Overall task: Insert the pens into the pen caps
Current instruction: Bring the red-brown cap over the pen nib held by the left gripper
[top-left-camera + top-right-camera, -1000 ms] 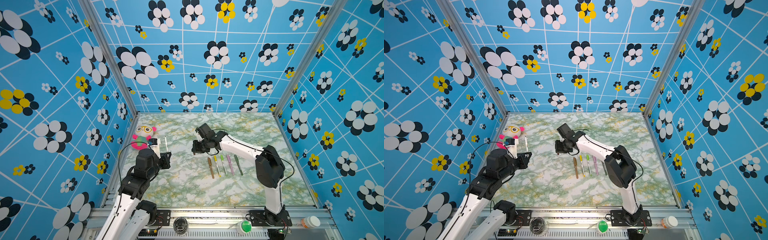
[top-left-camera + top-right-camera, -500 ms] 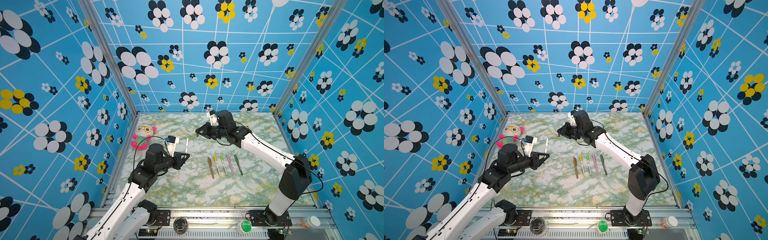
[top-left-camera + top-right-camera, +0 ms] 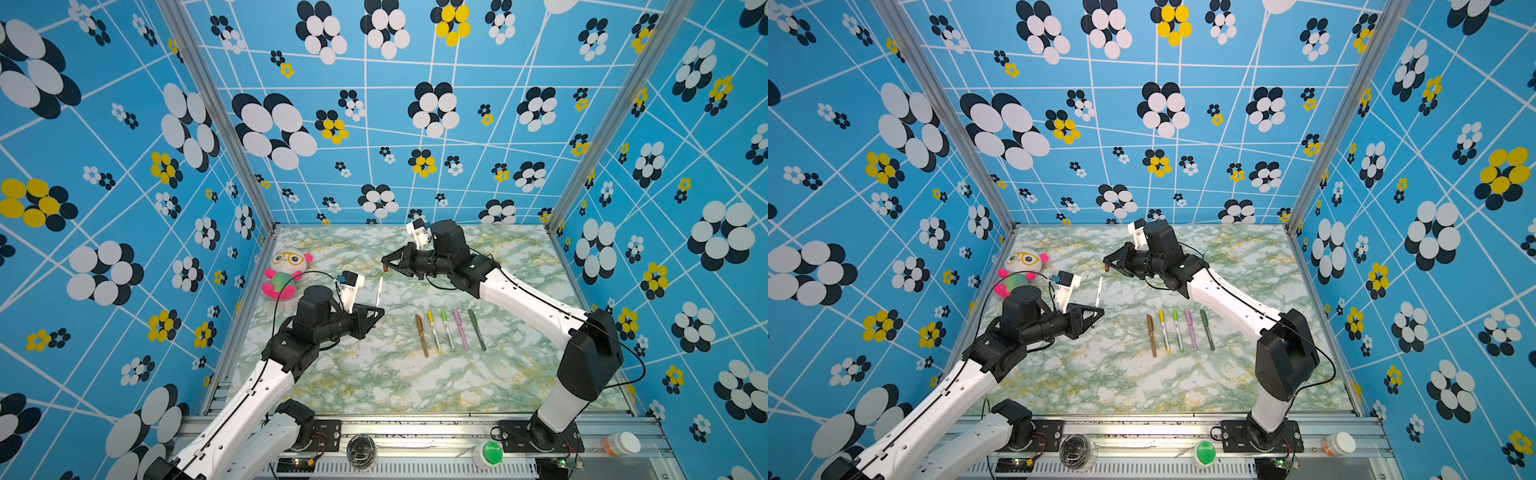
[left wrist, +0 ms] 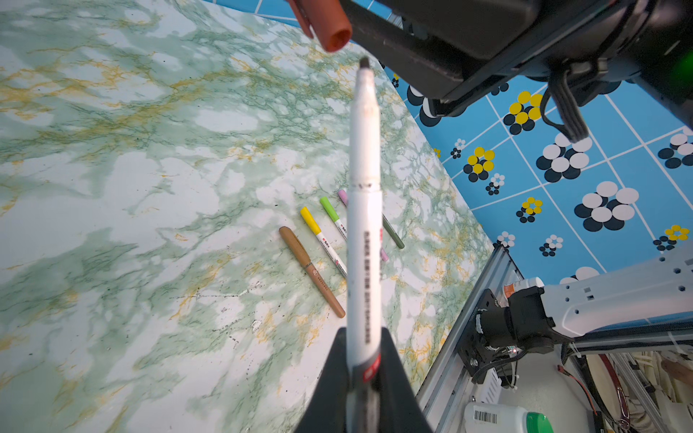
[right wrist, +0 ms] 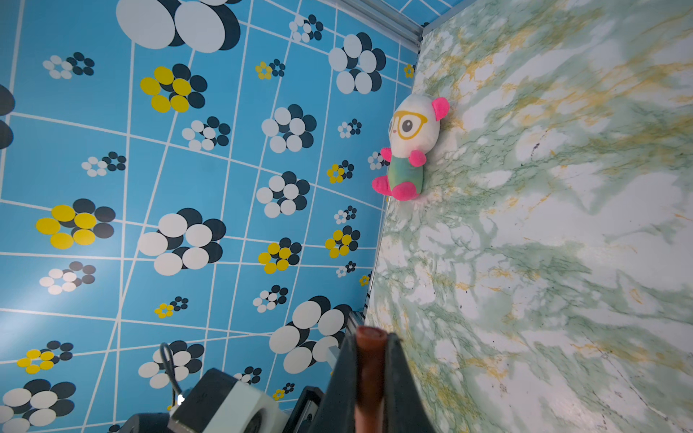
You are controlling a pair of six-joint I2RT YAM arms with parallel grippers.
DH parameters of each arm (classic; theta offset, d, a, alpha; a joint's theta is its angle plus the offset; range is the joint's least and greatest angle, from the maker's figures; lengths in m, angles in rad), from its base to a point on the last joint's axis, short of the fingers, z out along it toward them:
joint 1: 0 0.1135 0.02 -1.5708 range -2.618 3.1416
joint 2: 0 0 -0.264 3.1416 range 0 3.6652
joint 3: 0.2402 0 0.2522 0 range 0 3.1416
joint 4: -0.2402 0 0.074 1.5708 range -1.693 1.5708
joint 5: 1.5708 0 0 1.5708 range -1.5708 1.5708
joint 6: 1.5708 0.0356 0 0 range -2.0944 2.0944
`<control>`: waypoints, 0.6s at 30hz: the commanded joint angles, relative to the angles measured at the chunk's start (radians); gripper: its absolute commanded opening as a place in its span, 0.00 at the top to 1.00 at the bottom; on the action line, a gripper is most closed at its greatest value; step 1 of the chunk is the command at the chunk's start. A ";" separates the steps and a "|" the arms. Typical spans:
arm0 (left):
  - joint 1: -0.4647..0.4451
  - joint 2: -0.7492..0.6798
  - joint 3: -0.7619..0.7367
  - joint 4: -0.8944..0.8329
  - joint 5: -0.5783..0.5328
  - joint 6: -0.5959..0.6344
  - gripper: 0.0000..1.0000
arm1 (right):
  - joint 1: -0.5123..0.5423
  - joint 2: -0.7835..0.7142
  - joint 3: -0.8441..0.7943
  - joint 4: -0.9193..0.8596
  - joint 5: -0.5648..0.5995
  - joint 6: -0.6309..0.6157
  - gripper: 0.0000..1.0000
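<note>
**Left to right, in both top views.** A plush panda (image 3: 286, 272) sits on the marbled table (image 3: 374, 386) beside the left wall. The left arm reaches forward with its forearm nearly level. The left gripper (image 3: 377, 312) is clamped on the lower end of a white-barrelled pen (image 3: 379, 291), held crosswise to the fingers. Just beyond the pen's tip is the brown cap (image 3: 386, 268), pinched in the closed right gripper (image 3: 385, 263). The right arm stretches from its base across the middle, fingers pointing left. Five capped pens lie side by side on the table: tan pen (image 3: 422, 336), yellow pen (image 3: 434, 331), light-green pen (image 3: 448, 331), pink pen (image 3: 461, 329), dark-green pen (image 3: 477, 329).

**Left wrist view only:** the cap's open mouth (image 4: 337, 37) faces the pen's dark tip (image 4: 364, 62), a small gap between them.

**Right wrist view only:** the cap's closed end (image 5: 370, 337) between the fingers (image 5: 345, 375), with the panda (image 5: 410, 146) beyond.
</note>
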 commanded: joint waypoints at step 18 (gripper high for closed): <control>-0.008 -0.002 -0.025 0.014 -0.049 0.001 1.00 | 0.030 -0.051 -0.004 0.038 -0.030 0.017 1.00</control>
